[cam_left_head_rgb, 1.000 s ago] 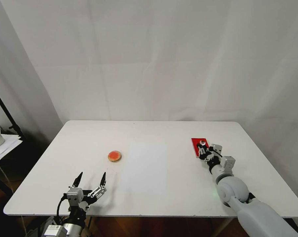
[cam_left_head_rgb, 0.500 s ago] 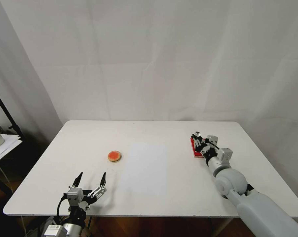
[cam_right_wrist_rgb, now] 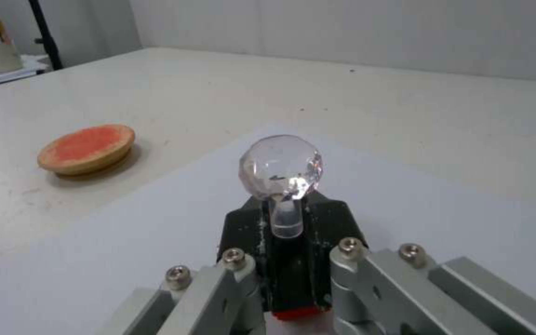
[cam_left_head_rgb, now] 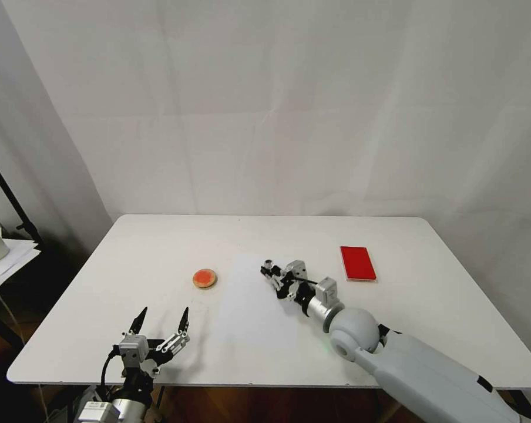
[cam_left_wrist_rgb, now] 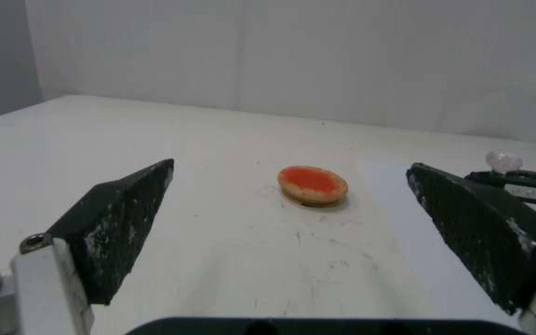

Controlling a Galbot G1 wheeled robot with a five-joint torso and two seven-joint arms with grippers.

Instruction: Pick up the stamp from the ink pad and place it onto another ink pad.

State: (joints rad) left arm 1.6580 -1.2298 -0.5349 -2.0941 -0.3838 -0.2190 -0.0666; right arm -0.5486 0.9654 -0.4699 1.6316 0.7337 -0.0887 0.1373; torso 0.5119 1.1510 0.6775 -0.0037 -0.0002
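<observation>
Stamp [cam_right_wrist_rgb: 280,186] pinched by neck in right gripper [cam_left_head_rgb: 272,276], knob up, base clear for round pad [cam_left_head_rgb: 204,278]; left gripper [cam_left_head_rgb: 160,322] wide open, empty.

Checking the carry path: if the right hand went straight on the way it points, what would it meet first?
Probably nothing: the right hand, shut on the stamp, points past the round ink pad, which lies off to one side; depth unclear.

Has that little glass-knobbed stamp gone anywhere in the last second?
Yes. The right gripper has carried the stamp off the red ink pad, leftward over the table toward the round ink pad.
</observation>
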